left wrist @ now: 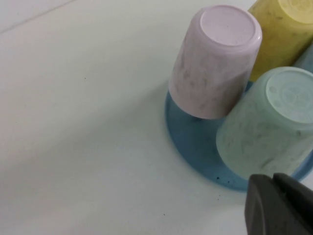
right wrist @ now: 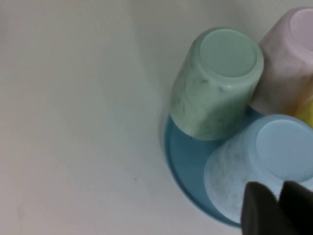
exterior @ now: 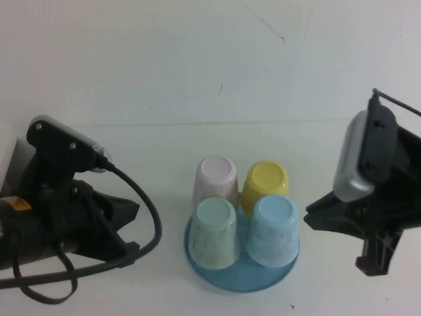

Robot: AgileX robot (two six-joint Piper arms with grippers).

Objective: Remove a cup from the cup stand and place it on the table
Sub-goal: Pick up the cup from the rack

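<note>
The sky-blue speckled cup (exterior: 273, 229) sits upside down on the round blue cup stand (exterior: 240, 280), at its front right. It also shows in the right wrist view (right wrist: 254, 161). The stand's pegs are hidden under the cups. My right gripper (exterior: 309, 220) hovers just right of the stand, shut and empty, its tips (right wrist: 279, 188) close to the sky-blue cup. My left gripper (exterior: 135, 230) is left of the stand, shut and empty, its tips (left wrist: 274, 178) near the mint-green cup. The white table (exterior: 164, 164) lies all around.
A mint-green cup (exterior: 215, 232), a pink cup (exterior: 215, 183) and a yellow cup (exterior: 265, 185) stand inverted on the same stand. A black cable (exterior: 148, 217) loops by the left arm. A white wall rises behind the table.
</note>
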